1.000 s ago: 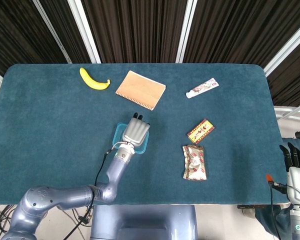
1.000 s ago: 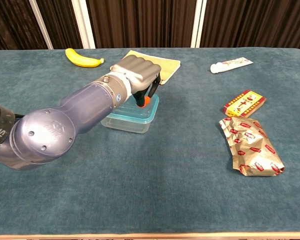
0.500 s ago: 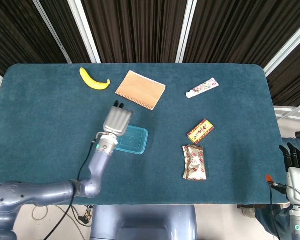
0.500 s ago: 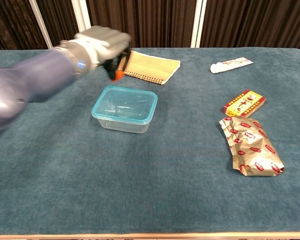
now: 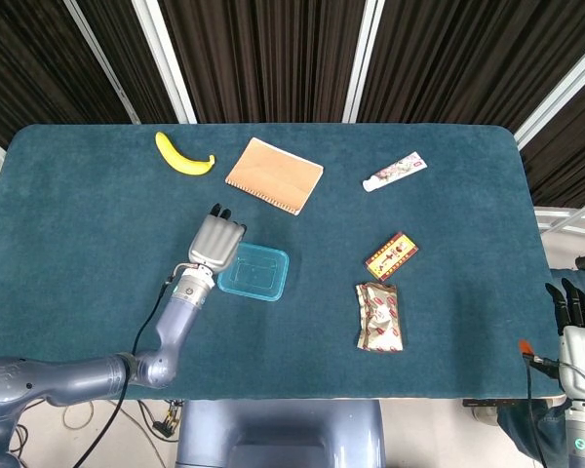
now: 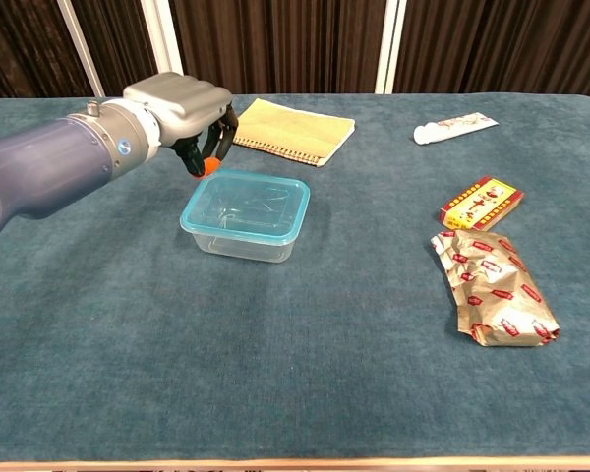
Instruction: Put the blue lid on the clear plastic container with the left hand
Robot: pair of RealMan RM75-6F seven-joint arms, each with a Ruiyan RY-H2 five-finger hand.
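Note:
The clear plastic container (image 5: 254, 272) (image 6: 246, 214) stands mid-table with the blue lid lying on top of it. My left hand (image 5: 216, 240) (image 6: 181, 107) hovers just beyond the container's far left corner, apart from it. Its fingers bend downward with a gap to the thumb, and nothing is in them. My right hand (image 5: 575, 310) shows only in the head view, off the table's right edge near the front. Its dark fingers point up and hold nothing.
Along the far side lie a banana (image 5: 183, 156) (image 6: 162, 115), a tan notebook (image 5: 274, 174) (image 6: 291, 126) and a white tube (image 5: 394, 172) (image 6: 454, 126). To the right of the container lie a red packet (image 5: 390, 255) (image 6: 480, 203) and a crumpled foil pouch (image 5: 379, 316) (image 6: 494, 288).
My left hand rose off the lid, swung left away from the container, then dropped a little beside its far left corner. The lid stayed on the container. The right hand has not moved.

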